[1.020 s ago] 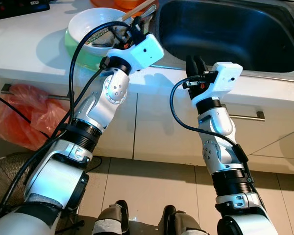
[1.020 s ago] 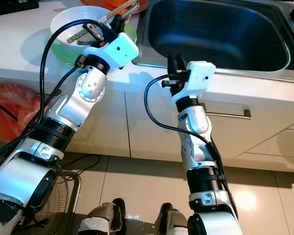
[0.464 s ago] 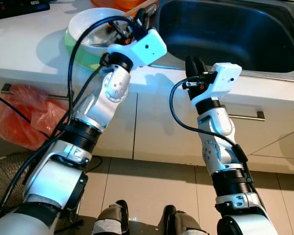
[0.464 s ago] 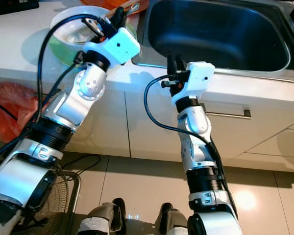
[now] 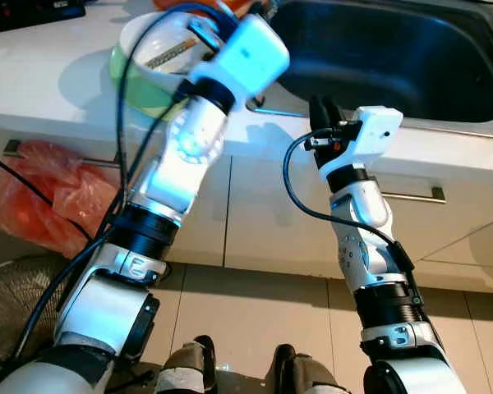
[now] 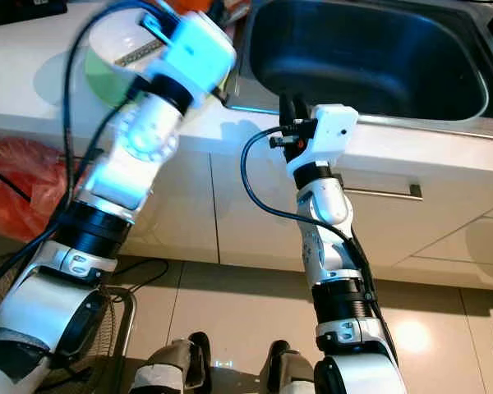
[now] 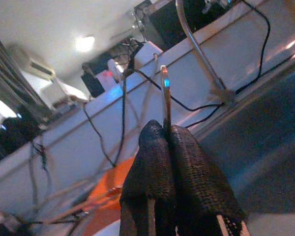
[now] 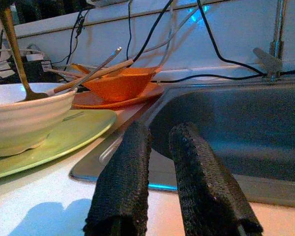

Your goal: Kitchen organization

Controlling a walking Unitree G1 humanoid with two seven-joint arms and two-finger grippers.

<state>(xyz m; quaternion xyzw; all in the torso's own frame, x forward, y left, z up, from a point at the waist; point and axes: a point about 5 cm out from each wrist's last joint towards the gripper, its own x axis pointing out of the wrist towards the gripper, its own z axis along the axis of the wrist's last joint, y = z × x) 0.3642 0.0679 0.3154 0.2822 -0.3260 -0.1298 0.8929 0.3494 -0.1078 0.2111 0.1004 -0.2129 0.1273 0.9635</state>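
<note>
1. Nearest the camera, both silver arms rise from the robot's body toward the white table (image 5: pixel 57 82) edge; a red plastic bag (image 5: pixel 41 197) hangs from a cabinet handle at the robot's left.
2. At the table's front lip, the right claw (image 8: pixel 169 179) hovers with its two black fingers slightly parted and holding nothing, aimed over the rim of the dark steel sink (image 5: pixel 394 57).
3. Higher and farther, the left claw (image 7: pixel 168 147) is pressed together, pinching a thin metal utensil handle (image 7: pixel 165 101) that stands up between its fingers; its lower end is hidden.
4. Beyond that, the white bowl (image 8: pixel 24 118) rests on a pale green plate (image 8: pixel 73 135), a brass-coloured spoon (image 8: pixel 14 54) and chopsticks leaning inside it; an orange bowl (image 8: pixel 120 83) sits behind.
5. Judging by this, the sink lies to the right of the left claw, so the left arm is nearer for carrying the utensil across.
6. Only the right wrist view makes the spoon and chopsticks clear; the eye views blur the left arm.
</note>
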